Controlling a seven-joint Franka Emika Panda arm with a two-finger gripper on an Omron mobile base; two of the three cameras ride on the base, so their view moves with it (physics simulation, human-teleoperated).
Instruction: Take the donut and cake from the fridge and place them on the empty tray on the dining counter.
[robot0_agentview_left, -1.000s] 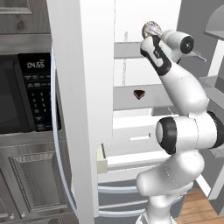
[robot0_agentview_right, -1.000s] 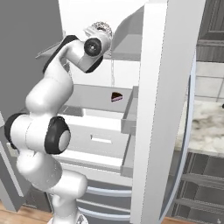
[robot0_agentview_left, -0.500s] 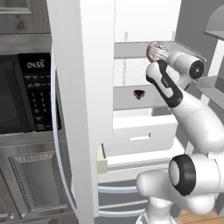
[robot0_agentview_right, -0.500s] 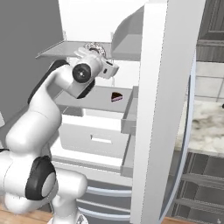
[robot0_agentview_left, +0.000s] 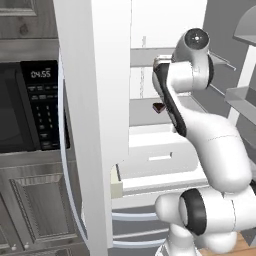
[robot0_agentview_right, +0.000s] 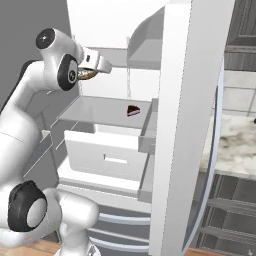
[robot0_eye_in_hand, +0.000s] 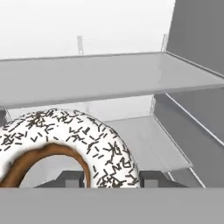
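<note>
the donut (robot0_eye_in_hand: 65, 144) is seen large and close in the hand view, white-glazed with dark sprinkles and a brown inner ring, set right between the two fingers (robot0_eye_in_hand: 70, 178) whose dark tips rise at either side of its lower edge. from that placement the fingers are judged to be part-way closed on the donut, and it appears to be held up inside the fridge (robot0_agentview_left: 90, 125), in front of the grey shelves. in the right base view a brownish sliver of the donut is glimpsed at the gripper (robot0_agentview_right: 90, 74), near the upper shelf.

the cake (robot0_agentview_right: 132, 110) is seen lying on the middle shelf, a small dark wedge, well apart from the gripper and untouched; it is also picked out in the left base view just beside the forearm (robot0_agentview_left: 159, 107).

so the first pick is judged to be in hand, but nothing has been delivered: the donut has yet to be carried out of the fridge, and the cake has yet to be fetched at all.

the actual contact of the fingers with the donut is hidden behind the pastry itself. in the left base view the gripper is covered by the arm. a strip of marble bench (robot0_agentview_right: 237, 145) is visible past the fridge door, cut off by the frame.
</note>
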